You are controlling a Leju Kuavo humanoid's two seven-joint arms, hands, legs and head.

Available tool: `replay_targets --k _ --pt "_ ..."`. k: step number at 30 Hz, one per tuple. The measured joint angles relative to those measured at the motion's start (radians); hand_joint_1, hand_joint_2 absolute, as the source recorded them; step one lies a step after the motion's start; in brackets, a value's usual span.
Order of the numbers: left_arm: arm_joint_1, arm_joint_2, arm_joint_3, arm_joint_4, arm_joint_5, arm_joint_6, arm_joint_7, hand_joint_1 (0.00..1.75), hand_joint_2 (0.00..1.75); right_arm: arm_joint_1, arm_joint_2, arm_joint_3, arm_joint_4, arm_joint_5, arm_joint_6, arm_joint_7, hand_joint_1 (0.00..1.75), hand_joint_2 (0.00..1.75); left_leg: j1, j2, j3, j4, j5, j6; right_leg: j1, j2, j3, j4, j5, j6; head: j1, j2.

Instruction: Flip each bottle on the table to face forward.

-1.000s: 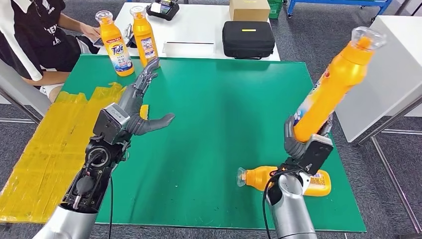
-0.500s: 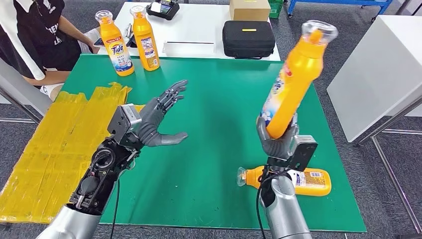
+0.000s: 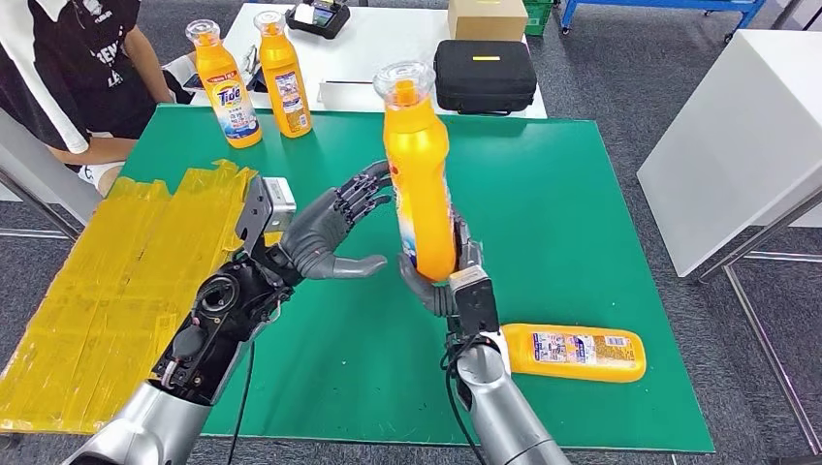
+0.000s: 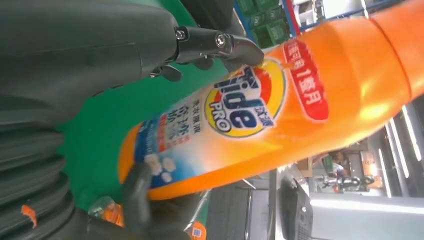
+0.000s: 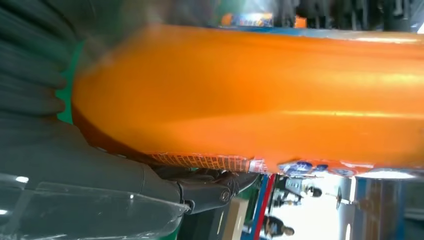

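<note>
My right hand [image 3: 441, 286] grips the base of an orange Tide bottle [image 3: 420, 174] and holds it upright above the middle of the green mat [image 3: 543, 203]. In the right wrist view the bottle [image 5: 250, 90] lies across my fingers [image 5: 200, 187]. My left hand [image 3: 330, 232] is open just left of it, fingers spread toward it. The left wrist view shows the bottle's Tide Pro label [image 4: 245, 112], with a fingertip [image 4: 240, 47] at its edge. A second bottle [image 3: 574, 351] lies on its side at the front right. Two more bottles [image 3: 225, 87] [image 3: 282, 76] stand at the back left.
A patch of yellow tape [image 3: 107, 271] covers the mat's left edge. Behind the mat, a white table [image 3: 388, 48] carries a black case [image 3: 484, 76] and a cardboard box [image 3: 487, 17]. A person [image 3: 78, 68] sits at the back left. Another white table [image 3: 746, 136] stands to the right.
My right hand has carried the bottle from the right side to the middle and brought it upright. My left hand has moved right, toward the bottle, still open.
</note>
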Motion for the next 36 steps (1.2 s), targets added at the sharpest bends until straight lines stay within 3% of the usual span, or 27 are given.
replay_targets --k 13,26,31,32,35,36 --pt "-0.02 -0.001 -0.014 0.031 0.056 0.001 0.008 0.0 1.75 -0.018 0.009 0.065 0.068 0.049 -0.054 -0.003 1.75 1.75 0.0 0.0 0.0 0.0 0.0 0.0 0.0 0.0 0.0 0.0 0.0 0.0 0.0 0.0" --pt "-0.055 -0.001 -0.039 0.076 0.085 0.009 -0.002 0.0 1.75 -0.002 0.008 0.203 0.063 0.168 -0.267 -0.001 1.75 1.75 0.0 0.0 0.0 0.0 0.0 0.0 0.0 0.0 -0.001 0.0 0.0 0.0 0.0 0.0" --pt "-0.061 -0.001 -0.041 0.102 0.094 0.007 -0.008 0.0 1.75 0.001 0.006 0.241 0.06 0.167 -0.298 0.009 1.75 1.75 0.0 0.0 0.0 0.0 0.0 0.0 0.0 0.0 -0.001 0.0 0.0 0.0 0.0 0.0" --pt "-0.062 -0.001 -0.041 0.107 0.097 0.007 -0.009 0.11 1.75 0.001 0.005 0.245 0.06 0.166 -0.298 0.011 1.75 1.75 0.0 0.0 0.0 0.0 0.0 0.0 0.0 0.0 -0.001 0.0 0.0 0.0 0.0 0.0" --pt "-0.062 0.0 -0.041 0.118 0.107 0.008 -0.016 1.35 1.75 0.001 0.002 0.255 0.061 0.161 -0.296 0.015 1.75 1.75 0.0 0.0 0.0 0.0 0.0 0.0 0.0 0.0 0.0 0.0 0.0 0.0 0.0 0.0" --pt "-0.062 0.0 -0.041 0.12 0.111 0.009 -0.019 1.68 1.75 0.001 0.002 0.258 0.061 0.158 -0.295 0.015 1.75 1.75 0.0 0.0 0.0 0.0 0.0 0.0 0.0 0.0 0.0 0.0 0.0 0.0 0.0 0.0"
